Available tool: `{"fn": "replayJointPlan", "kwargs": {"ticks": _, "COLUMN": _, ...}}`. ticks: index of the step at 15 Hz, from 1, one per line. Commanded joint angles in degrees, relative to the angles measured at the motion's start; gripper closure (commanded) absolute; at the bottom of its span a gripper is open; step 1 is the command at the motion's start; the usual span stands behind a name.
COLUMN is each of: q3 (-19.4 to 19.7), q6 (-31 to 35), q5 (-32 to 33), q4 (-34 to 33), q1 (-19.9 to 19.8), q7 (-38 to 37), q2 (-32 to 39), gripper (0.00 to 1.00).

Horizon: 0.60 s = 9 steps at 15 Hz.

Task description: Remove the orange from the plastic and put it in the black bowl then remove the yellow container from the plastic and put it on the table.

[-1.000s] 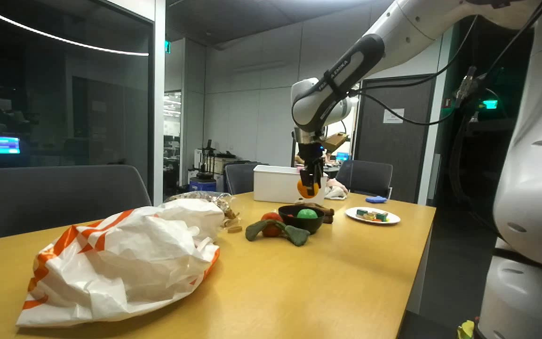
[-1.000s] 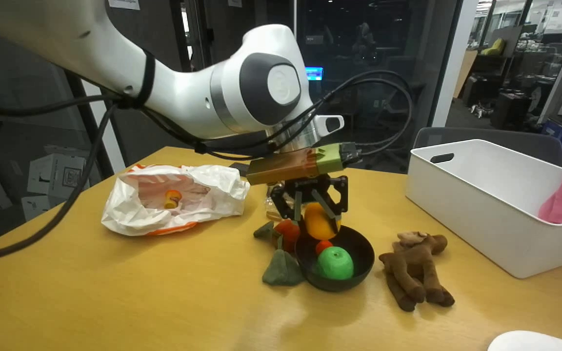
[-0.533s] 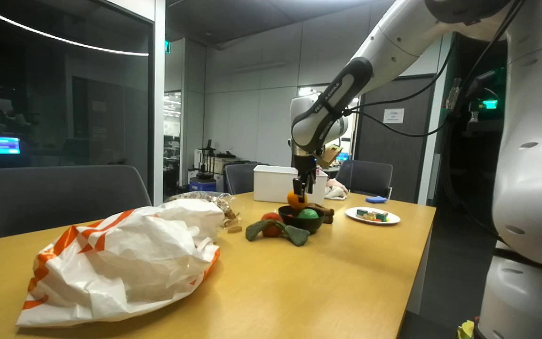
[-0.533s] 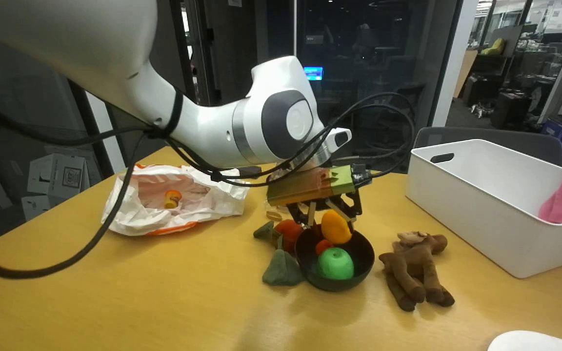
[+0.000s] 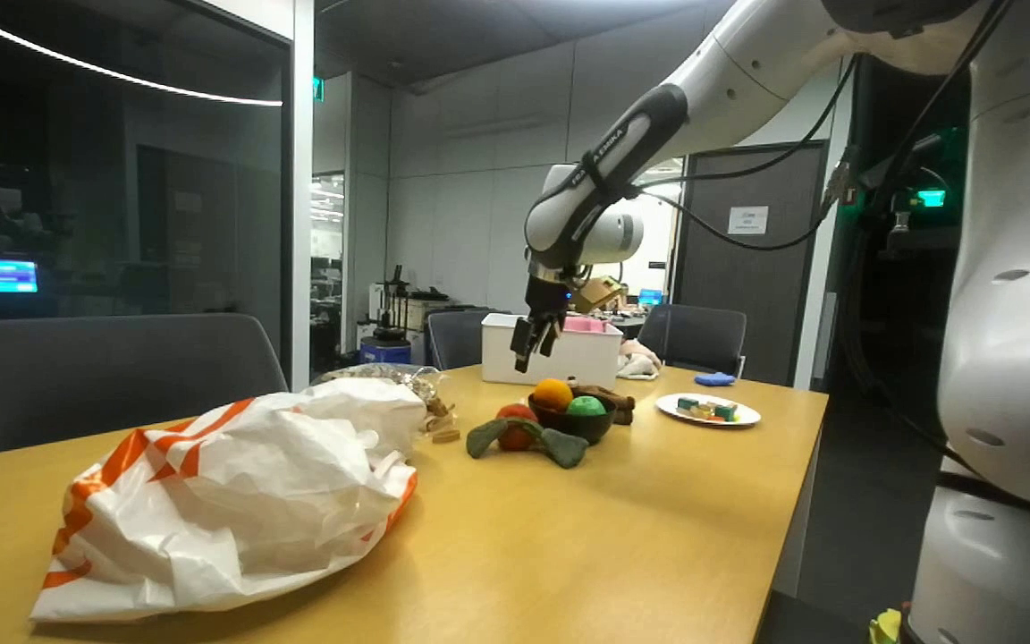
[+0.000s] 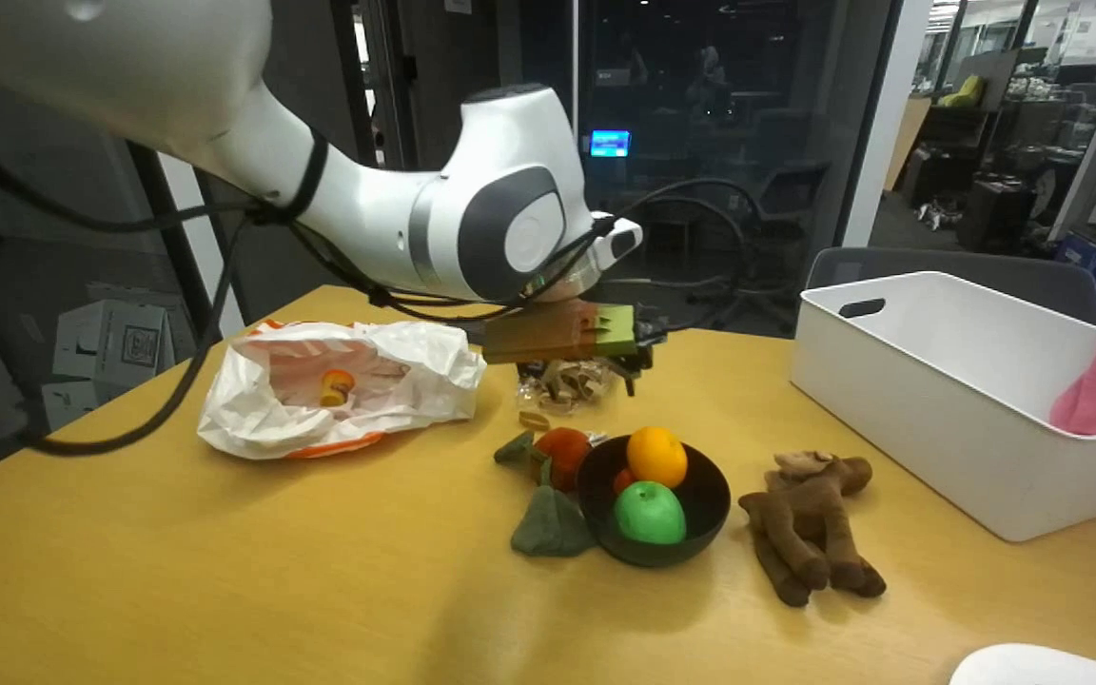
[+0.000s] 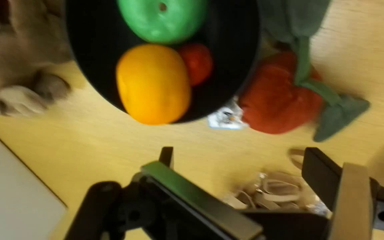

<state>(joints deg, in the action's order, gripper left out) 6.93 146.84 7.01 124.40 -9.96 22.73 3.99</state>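
Observation:
The orange rests in the black bowl beside a green fruit and a small red one. The orange also shows in an exterior view and in the wrist view. My gripper is open and empty, above the table and apart from the bowl. In an exterior view the gripper hangs above and behind the bowl. The yellow container, with an orange top, lies inside the open mouth of the white plastic bag. The bag hides it in an exterior view.
A red plush with green leaves touches the bowl's side. A brown plush lies on its other side. A white bin stands behind. A clear bag of brown bands lies near the plastic bag. A white plate holds small blocks.
The gripper came down with the orange, opened and let it go in the bowl. It has since moved back away from the bowl, toward the bag's side.

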Motion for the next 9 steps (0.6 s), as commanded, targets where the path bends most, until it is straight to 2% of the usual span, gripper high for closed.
{"fn": "replayJointPlan", "kwargs": {"ticks": 1, "q3": -4.5, "q6": -1.4, "q5": -10.0, "q4": 0.7, "q1": 3.3, "q7": 9.0, "q2": -1.1, "gripper": 0.0}}
{"fn": "replayJointPlan", "kwargs": {"ticks": 4, "q3": -8.3, "q6": -6.1, "q5": -18.6, "q4": -0.3, "q1": 6.0, "q7": 15.2, "q2": 0.3, "gripper": 0.0}}
{"fn": "replayJointPlan", "kwargs": {"ticks": 9, "q3": -11.7, "q6": -18.2, "q5": -27.8, "q4": -2.0, "q1": 8.7, "q7": 25.6, "q2": 1.1, "gripper": 0.0}}
